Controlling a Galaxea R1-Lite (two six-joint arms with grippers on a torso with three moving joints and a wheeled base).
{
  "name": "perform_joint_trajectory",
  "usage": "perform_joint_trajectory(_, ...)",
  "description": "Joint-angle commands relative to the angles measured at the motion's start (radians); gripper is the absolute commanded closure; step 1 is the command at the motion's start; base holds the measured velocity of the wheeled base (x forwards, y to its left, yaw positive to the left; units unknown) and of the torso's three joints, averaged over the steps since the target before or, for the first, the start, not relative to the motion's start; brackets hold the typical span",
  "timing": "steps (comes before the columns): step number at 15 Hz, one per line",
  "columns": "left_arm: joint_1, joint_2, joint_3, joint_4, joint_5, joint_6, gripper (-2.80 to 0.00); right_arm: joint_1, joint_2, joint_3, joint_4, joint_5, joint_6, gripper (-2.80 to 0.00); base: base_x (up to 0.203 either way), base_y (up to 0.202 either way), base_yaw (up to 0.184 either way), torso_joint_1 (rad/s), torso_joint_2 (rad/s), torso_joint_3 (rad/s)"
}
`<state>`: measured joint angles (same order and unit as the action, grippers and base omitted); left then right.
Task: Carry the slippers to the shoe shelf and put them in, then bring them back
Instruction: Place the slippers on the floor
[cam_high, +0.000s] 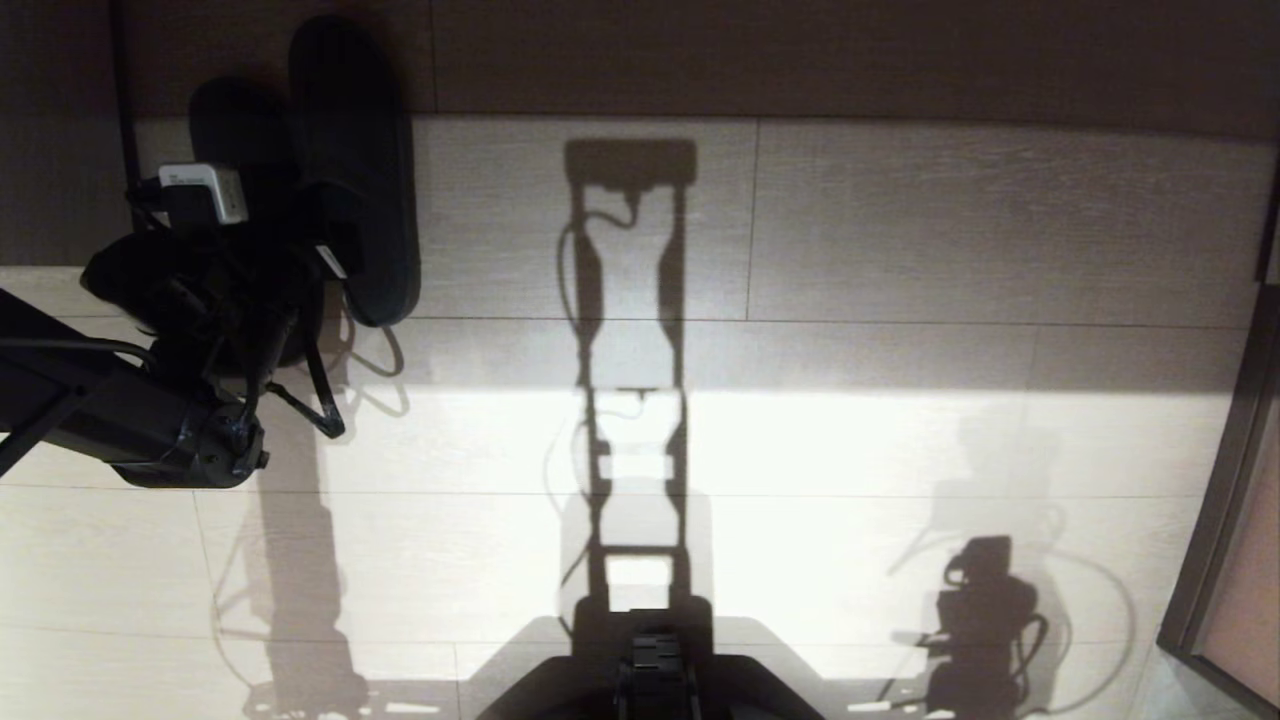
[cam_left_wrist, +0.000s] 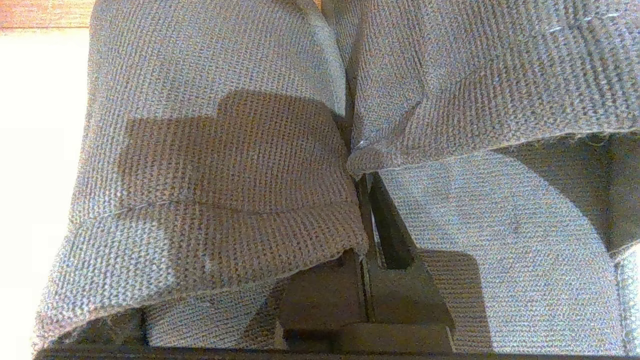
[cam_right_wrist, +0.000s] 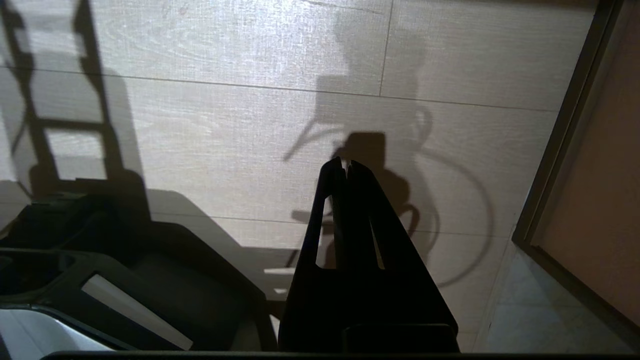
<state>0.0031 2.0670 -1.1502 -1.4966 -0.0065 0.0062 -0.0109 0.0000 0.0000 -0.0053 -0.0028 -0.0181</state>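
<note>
My left gripper (cam_left_wrist: 367, 220) is clenched on the slippers (cam_high: 350, 170) above the floor (cam_high: 900, 420) — no shelf visible; right gripper (cam_right_wrist: 346, 167) closed, empty.

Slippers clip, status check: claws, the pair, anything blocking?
Left claw shut on the slippers, pinching both uppers, over the floor at head view's upper left. Right claw shut, empty, parked low. Nothing blocking in view.
</note>
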Motion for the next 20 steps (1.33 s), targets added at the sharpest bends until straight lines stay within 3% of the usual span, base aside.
perform_joint_trajectory(1, 0.000, 0.002, 0.000, -0.007, -0.001, 0.003, 0.00, 0.000, -0.040, 0.040, -0.001, 0.000, 0.000, 0.00, 0.000, 0.000, 0.000, 0.000, 0.00, 0.000)
perform_joint_trajectory(12, 0.000, -0.011, 0.026, -0.010, -0.003, 0.014, 0.00, 0.000, -0.040, 0.040, -0.001, 0.000, 0.000, 0.00, 0.000, 0.000, 0.000, 0.000, 0.00, 0.000)
perform_joint_trajectory(13, 0.000, -0.011, 0.026, -0.010, -0.003, 0.014, -2.80, 0.000, -0.040, 0.040, -0.001, 0.000, 0.000, 0.00, 0.000, 0.000, 0.000, 0.000, 0.00, 0.000)
perform_joint_trajectory(20, 0.000, -0.032, 0.079, -0.010, -0.007, 0.017, -2.80, 0.000, -0.040, 0.040, -0.001, 0.000, 0.000, 0.00, 0.000, 0.000, 0.000, 0.000, 0.00, 0.000)
